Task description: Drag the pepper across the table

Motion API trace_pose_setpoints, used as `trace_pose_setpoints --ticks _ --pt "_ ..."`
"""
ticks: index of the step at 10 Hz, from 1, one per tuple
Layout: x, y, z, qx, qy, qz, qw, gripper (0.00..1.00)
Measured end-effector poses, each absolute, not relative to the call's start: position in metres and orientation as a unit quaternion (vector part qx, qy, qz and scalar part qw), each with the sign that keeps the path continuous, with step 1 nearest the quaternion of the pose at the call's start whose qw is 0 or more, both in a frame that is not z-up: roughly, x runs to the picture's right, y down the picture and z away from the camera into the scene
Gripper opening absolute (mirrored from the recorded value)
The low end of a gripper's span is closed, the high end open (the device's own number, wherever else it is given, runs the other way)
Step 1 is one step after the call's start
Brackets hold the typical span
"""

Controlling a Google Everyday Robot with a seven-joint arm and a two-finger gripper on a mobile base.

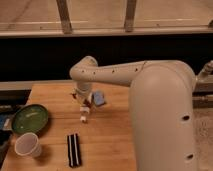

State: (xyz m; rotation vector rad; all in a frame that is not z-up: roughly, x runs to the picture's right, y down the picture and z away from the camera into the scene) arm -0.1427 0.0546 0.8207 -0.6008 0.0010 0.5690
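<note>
The gripper (84,106) hangs from the white arm and points down at the light wooden table (110,145), near its back middle. A small dark-red bit, likely the pepper (87,105), shows right at the gripper's tip; most of it is hidden. A small white piece (83,118), perhaps the white tube, lies on the table just below the gripper. The blue-and-yellow sponge (99,97) lies close to the right of the gripper.
A green plate (30,119) sits at the table's left edge, with a white paper cup (27,146) in front of it. A black striped bar (74,149) lies front centre. The big white arm body (165,120) fills the right side.
</note>
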Motion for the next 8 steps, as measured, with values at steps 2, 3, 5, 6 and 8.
trace_pose_setpoints --ticks 2,3,5,6,8 --pt "-0.164 0.049 0.822 -0.294 -0.013 0.253 0.922 0.00" --pt "-0.174 0.046 0.824 -0.295 -0.020 0.239 0.925 0.00" --pt "-0.197 0.044 0.827 -0.306 -0.035 0.218 0.926 0.00" --pt "-0.200 0.044 0.826 -0.308 -0.038 0.216 0.926 0.00" --pt "-0.195 0.043 0.828 -0.307 -0.035 0.219 0.926 0.07"
